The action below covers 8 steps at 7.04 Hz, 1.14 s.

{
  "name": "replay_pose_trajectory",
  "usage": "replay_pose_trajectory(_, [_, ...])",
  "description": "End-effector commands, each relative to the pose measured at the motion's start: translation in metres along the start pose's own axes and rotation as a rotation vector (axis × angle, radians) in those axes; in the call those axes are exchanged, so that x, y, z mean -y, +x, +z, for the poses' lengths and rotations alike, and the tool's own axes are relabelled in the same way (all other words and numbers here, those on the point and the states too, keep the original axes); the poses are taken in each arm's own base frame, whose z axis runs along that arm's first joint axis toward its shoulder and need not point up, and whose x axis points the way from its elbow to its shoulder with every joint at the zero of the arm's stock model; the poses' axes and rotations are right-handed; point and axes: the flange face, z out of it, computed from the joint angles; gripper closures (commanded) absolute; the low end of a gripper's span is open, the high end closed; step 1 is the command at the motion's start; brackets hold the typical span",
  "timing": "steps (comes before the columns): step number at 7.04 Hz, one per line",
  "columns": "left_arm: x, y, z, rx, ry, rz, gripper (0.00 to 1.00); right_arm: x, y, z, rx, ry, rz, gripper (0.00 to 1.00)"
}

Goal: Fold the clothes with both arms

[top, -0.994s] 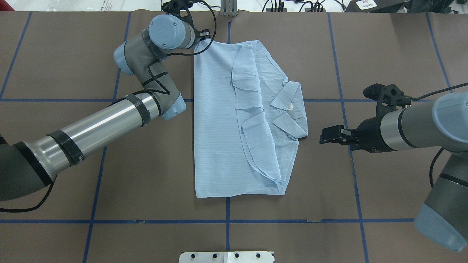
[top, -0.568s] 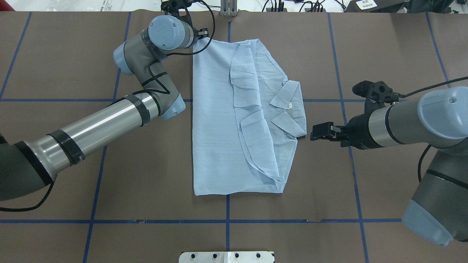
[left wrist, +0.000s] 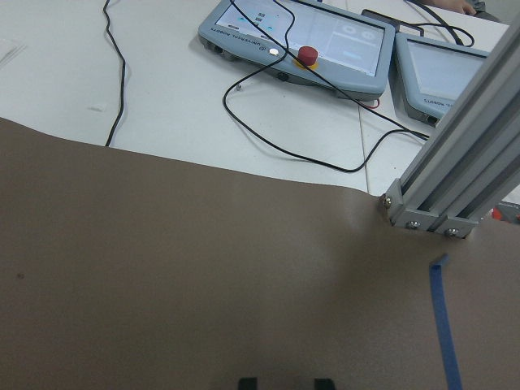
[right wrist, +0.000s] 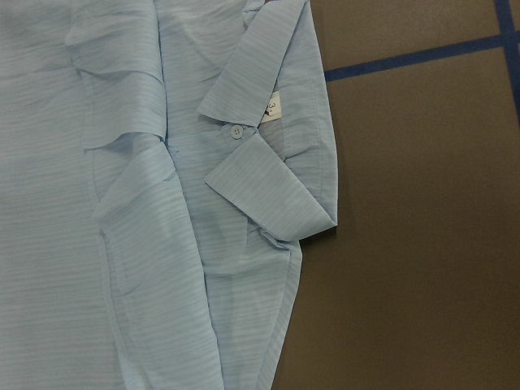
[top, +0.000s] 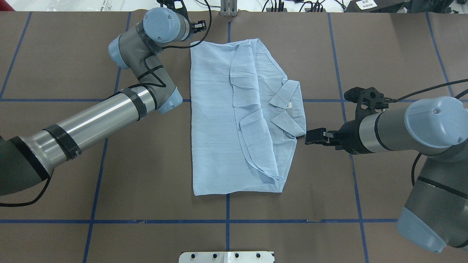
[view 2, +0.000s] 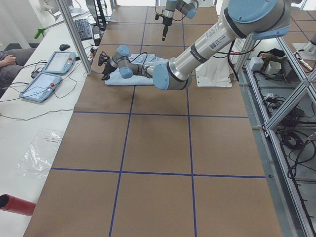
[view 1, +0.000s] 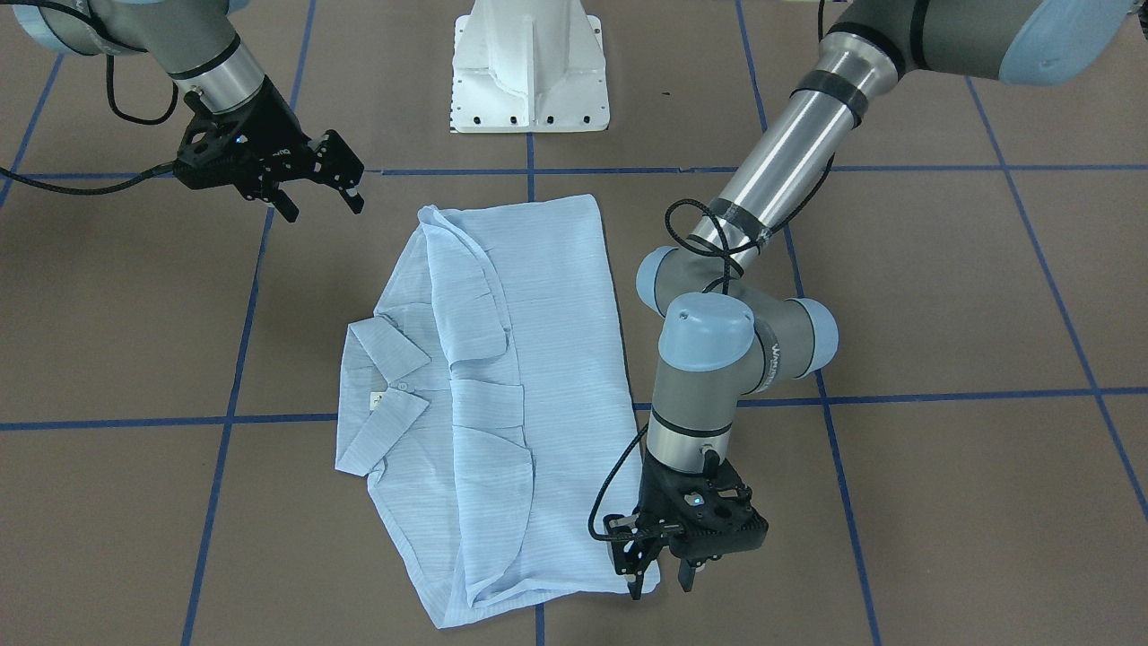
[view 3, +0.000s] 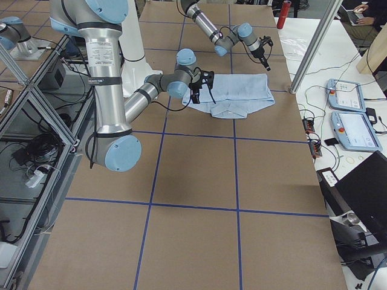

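Observation:
The clothes are one light blue striped shirt (top: 219, 120) lying flat and partly folded on the brown table, collar (top: 289, 109) toward my right arm; it also shows as the shirt (view 1: 529, 359). My left gripper (top: 200, 25) hangs open at the shirt's far left corner, and shows again as the left gripper (view 1: 662, 581). Its fingertips (left wrist: 245, 382) have only bare table between them. My right gripper (top: 310, 137) is open and raised just off the collar side, seen too as the right gripper (view 1: 320, 199). The right wrist view looks down on the collar (right wrist: 268, 175).
The white pedestal base (view 1: 529, 67) stands at the near edge. An aluminium post (left wrist: 455, 187) rises at the far table edge, with teach pendants (left wrist: 292, 32) and cables on the white bench behind. Blue tape lines (top: 227, 208) cross the table. A red cylinder (view 2: 15, 203) lies on the bench.
The left gripper has drawn away from the shirt's far corner toward the table's far edge, and that corner now lies flat. The right gripper has moved in toward the collar.

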Motion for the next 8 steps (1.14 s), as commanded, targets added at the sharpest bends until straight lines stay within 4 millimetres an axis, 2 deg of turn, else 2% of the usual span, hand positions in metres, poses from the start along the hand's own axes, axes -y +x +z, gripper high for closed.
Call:
replay_pose_trajectory(1, [0.028,-0.014,-0.029,-0.062,-0.067,0.035,0.00,-0.003,-0.014,0.015,-0.026,-0.007,-0.035,0.00])
replay_pose_trajectory(2, [0.016,-0.035,-0.058,-0.058,-0.129,0.034,0.00,-0.007,-0.048,0.025,-0.091,0.002,-0.042,0.00])
replay_pose_trajectory(3, [0.006,-0.057,-0.089,-0.048,-0.144,0.032,0.00,-0.018,-0.092,0.036,-0.151,0.008,-0.110,0.00])
replay_pose_trajectory(4, [-0.006,-0.074,-0.133,-0.063,-0.184,0.033,0.00,-0.021,-0.116,0.053,-0.204,0.009,-0.144,0.00])
replay_pose_trajectory(5, [-0.016,-0.081,-0.187,-0.059,-0.236,0.030,0.00,-0.026,-0.135,0.075,-0.222,0.013,-0.202,0.00])
replay_pose_trajectory(6, [-0.024,-0.073,-0.240,-0.073,-0.280,0.030,0.00,-0.035,-0.139,0.092,-0.247,0.020,-0.284,0.00])
replay_pose_trajectory(7, [-0.036,-0.064,-0.261,-0.072,-0.306,0.026,0.00,-0.051,-0.144,0.107,-0.270,0.023,-0.360,0.00])
replay_pose_trajectory(8, [-0.047,-0.061,-0.261,-0.072,-0.323,0.033,0.00,-0.069,-0.146,0.114,-0.278,0.020,-0.424,0.00])
